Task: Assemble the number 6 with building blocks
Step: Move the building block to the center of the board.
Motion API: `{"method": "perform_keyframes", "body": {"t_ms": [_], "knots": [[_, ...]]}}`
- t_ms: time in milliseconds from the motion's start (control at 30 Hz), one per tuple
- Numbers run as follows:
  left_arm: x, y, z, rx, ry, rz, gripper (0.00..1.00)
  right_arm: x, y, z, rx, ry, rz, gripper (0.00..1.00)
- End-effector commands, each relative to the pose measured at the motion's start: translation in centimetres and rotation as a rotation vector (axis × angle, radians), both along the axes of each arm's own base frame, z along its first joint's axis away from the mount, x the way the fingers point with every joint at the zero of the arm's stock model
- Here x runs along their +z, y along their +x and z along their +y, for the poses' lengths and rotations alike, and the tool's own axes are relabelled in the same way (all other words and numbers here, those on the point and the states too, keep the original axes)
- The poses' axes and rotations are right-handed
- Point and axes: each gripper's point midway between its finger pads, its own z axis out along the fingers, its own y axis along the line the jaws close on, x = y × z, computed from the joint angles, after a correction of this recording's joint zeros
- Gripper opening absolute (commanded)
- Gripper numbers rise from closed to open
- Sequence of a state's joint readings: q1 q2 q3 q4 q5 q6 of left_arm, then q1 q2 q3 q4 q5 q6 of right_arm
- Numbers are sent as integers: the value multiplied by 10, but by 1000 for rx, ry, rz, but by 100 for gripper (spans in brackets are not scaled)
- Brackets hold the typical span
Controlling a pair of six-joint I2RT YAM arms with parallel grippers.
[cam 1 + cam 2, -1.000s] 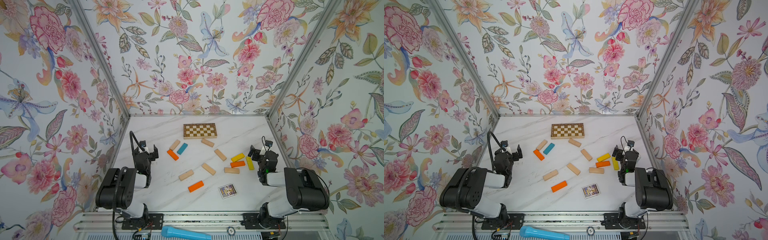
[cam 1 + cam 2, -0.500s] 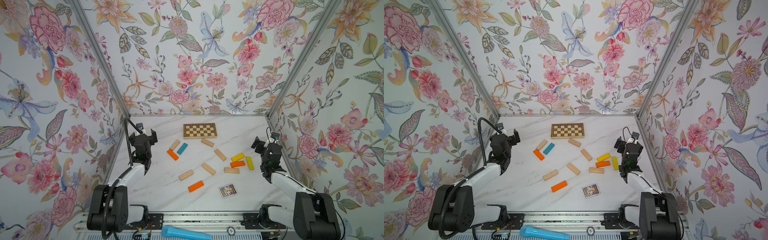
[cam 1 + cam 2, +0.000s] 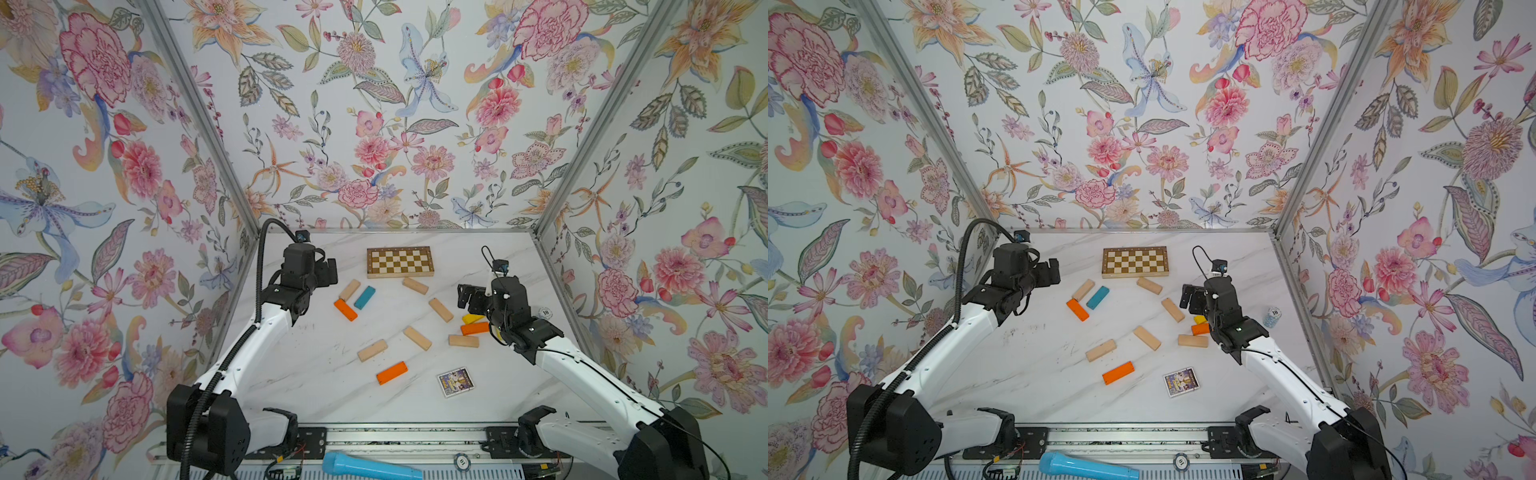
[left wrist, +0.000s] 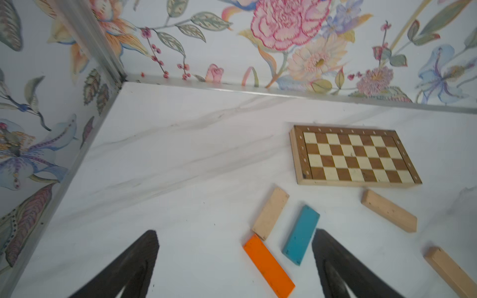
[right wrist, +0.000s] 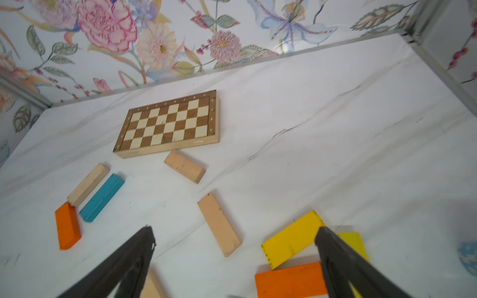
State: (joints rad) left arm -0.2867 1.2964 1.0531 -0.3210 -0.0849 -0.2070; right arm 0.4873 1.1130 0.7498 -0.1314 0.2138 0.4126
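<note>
Both arms are over the marble table (image 3: pixel 291 386), nothing carried. Left gripper (image 4: pixel 235 233) — jaws spread wide and empty, hanging above the far-left trio: the teal block (image 4: pixel 300 234), a pale block (image 4: pixel 270 212) just beside it, and an orange block (image 4: pixel 268 265) at their near ends. Right gripper (image 5: pixel 235 229) likewise gaping and empty, over the right-hand cluster where a yellow block (image 5: pixel 291 240), a second yellow block (image 5: pixel 352 242) and a second orange block (image 5: pixel 289 280) crowd together.

We judge that no stroke of the 6 is laid yet; this is the reach for the first pieces. To do it well:
- Turn the wrist so the jaws straddle a block across its narrow width.
- Descend square, and close only once both sides clear the neighbours.
- The teal–pale gap is slim, so the lone scattered blocks are safer first picks.
- Build in the bare patch near-left of centre, well apart from the checkered board (image 3: pixel 400 262).

Count — building blocks: six pale, three orange, two yellow, one teal. That makes twelve in all, every one lying flat. Also one checkered board, one picture card (image 3: pixel 454 381), one blue microphone (image 3: pixel 370 467) on the near rail, and one small stack of chips (image 3: pixel 1273 316) at the right edge.
</note>
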Motion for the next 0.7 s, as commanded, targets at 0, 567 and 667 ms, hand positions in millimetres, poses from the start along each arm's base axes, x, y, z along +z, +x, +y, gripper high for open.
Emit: {"method": "perform_keyframes", "body": {"t_ms": [0, 567, 667], "knots": [[-39, -32, -27, -121, 34, 204, 96, -25, -19, 14, 47, -47, 158, 99], [-108, 15, -78, -156, 143, 442, 85, -41, -4, 71, 162, 100, 241, 86], [-115, 36, -64, -130, 122, 473, 82, -42, 5, 76, 143, 114, 265, 81]]}}
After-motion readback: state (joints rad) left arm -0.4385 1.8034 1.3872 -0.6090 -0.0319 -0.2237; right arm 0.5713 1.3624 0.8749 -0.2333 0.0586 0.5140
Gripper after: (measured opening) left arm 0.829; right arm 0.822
